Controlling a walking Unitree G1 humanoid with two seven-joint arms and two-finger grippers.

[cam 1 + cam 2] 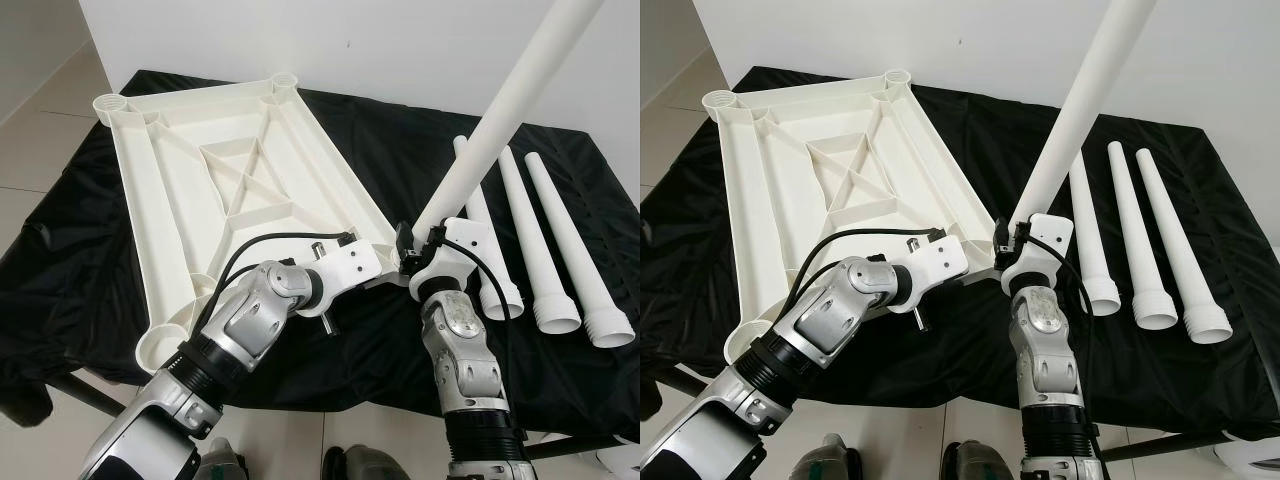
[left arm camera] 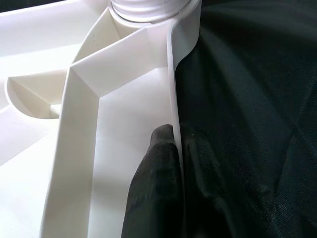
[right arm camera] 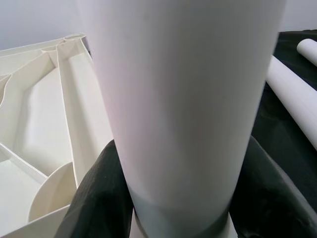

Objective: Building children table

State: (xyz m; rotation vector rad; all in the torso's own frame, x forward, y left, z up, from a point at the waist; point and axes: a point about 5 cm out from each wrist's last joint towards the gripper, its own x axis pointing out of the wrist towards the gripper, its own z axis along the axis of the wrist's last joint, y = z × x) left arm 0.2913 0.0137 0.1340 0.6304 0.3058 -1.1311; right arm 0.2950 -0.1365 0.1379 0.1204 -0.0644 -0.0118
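Observation:
The white tabletop (image 1: 160, 190) lies upside down on a black cloth, ribs facing up. My left gripper (image 1: 388, 266) is shut on its rim near the front right corner; the left wrist view has one black finger (image 2: 156, 173) inside the rim wall and the other outside. A long white table leg (image 1: 510, 110) stands tilted in that corner's socket (image 2: 148, 7), rising up and to the right. My right gripper (image 1: 418, 246) is shut on the leg's lower end, with a black finger (image 3: 94, 198) on each side of it.
Three loose white legs (image 1: 535, 240) lie side by side on the black cloth (image 1: 90, 250) to the right. A white wall (image 1: 350, 40) stands close behind. Tiled floor (image 1: 40, 130) shows at the left, and the cloth's front edge is near my body.

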